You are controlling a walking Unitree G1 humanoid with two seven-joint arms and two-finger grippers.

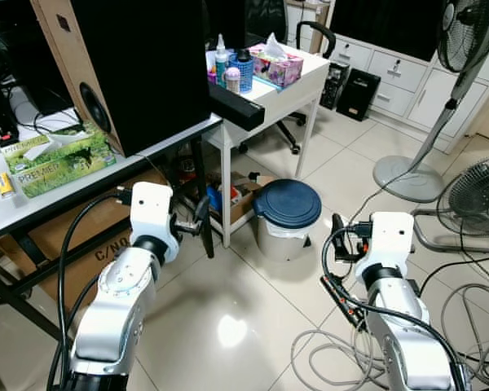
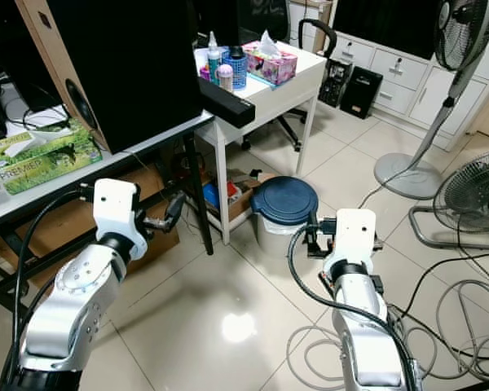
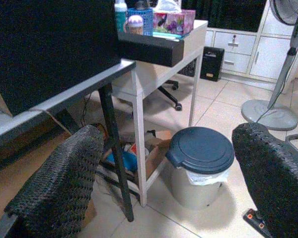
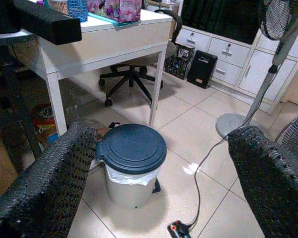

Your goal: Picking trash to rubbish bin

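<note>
Both sets of jaws are released and carry nothing. Your left gripper [image 1: 200,221] hangs at about 9 o'clock of the bin, near the dark leg of the long tabletop [image 1: 106,191]; its wrist view shows its two black fingers [image 3: 59,186] spread wide with the bin between them. Your right gripper [image 1: 337,232] sits at roughly 3 o'clock of the bin, just beside it, its fingers [image 4: 47,173] parted the same way.

The small steel rubbish bin with the dark blue round lid [image 1: 287,213] stands on the glossy tiled floor [image 1: 228,326], at 12 o'clock from you, by the leg of the white side tabletop [image 1: 297,81]. The lid is closed, and a white liner shows under its rim.

You are in the search step, I judge: no trash is held, and I cannot tell which item counts as trash. Some clutter lies under the white tabletop, at about 10 o'clock of the bin: a cardboard box holding blue and red things [image 1: 228,195]. A grey cable coil [image 1: 334,358] lies on the floor at 5 o'clock.

Next, you likely need to choose a piece, then close one set of jaws on it; the lid will need opening before any drop.
</note>
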